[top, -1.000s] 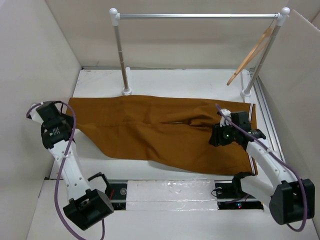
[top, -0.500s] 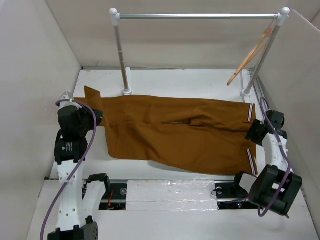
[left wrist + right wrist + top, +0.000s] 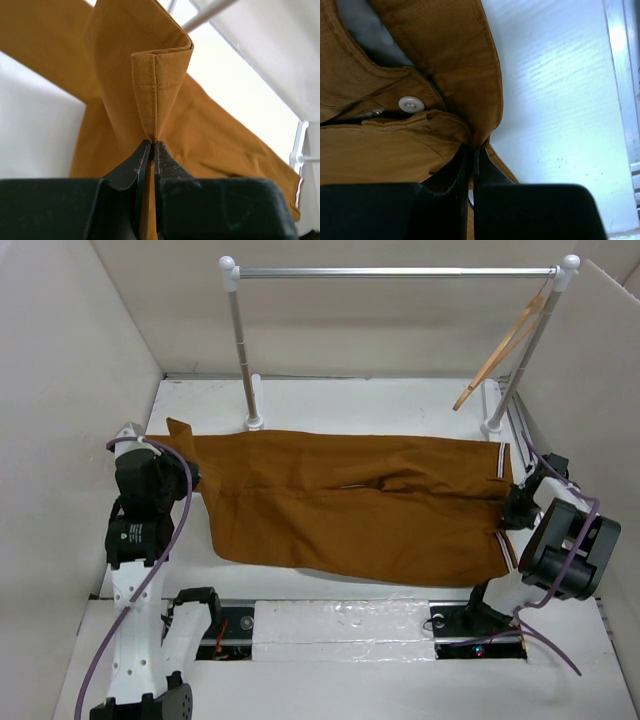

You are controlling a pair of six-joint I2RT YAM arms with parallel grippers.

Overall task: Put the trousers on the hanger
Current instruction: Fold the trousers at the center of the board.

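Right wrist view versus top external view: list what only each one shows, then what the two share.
Only the right wrist view: a white button and zip teeth at the fly, with a close look at the right gripper shut on the waistband edge of the trousers.
Only the top external view: the hanger hooked on the rail, and the left gripper holding a leg end.
Both: the trousers lying on the white table, gripped at the waistband.
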